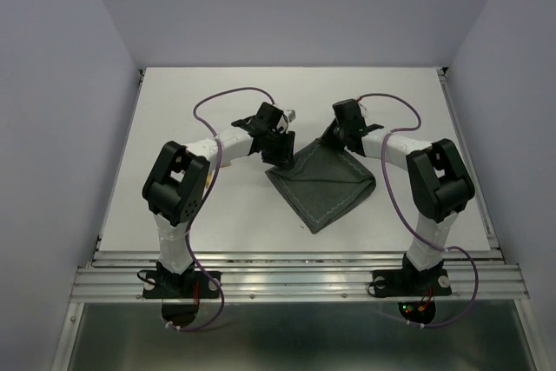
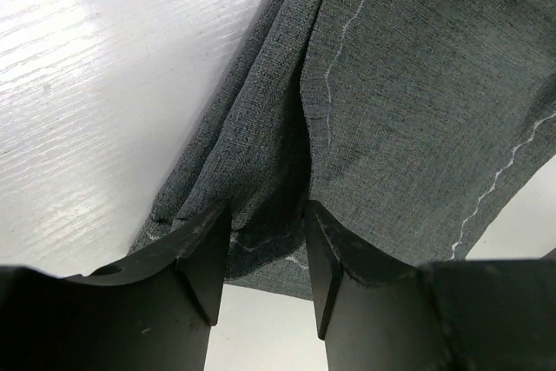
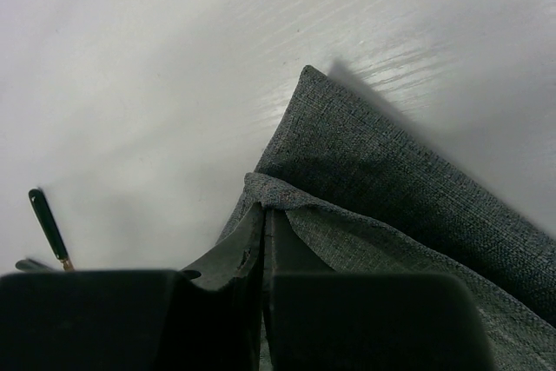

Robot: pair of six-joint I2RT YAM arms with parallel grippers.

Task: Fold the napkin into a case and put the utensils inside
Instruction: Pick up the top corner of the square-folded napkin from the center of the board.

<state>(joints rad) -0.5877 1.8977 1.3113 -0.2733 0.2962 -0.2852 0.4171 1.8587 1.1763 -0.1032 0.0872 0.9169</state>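
Grey-green napkin hem pinched in right tool, tips partly cloth-covered

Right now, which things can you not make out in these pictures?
- Utensils: only partly seen in the right wrist view; the gripper hides the rest.
- Left gripper: whether it pinches the napkin. In the left wrist view, the fold between its fingers hides the contact.
- Green-handled utensil, right wrist view: too small to name, and its lower end is cut off.
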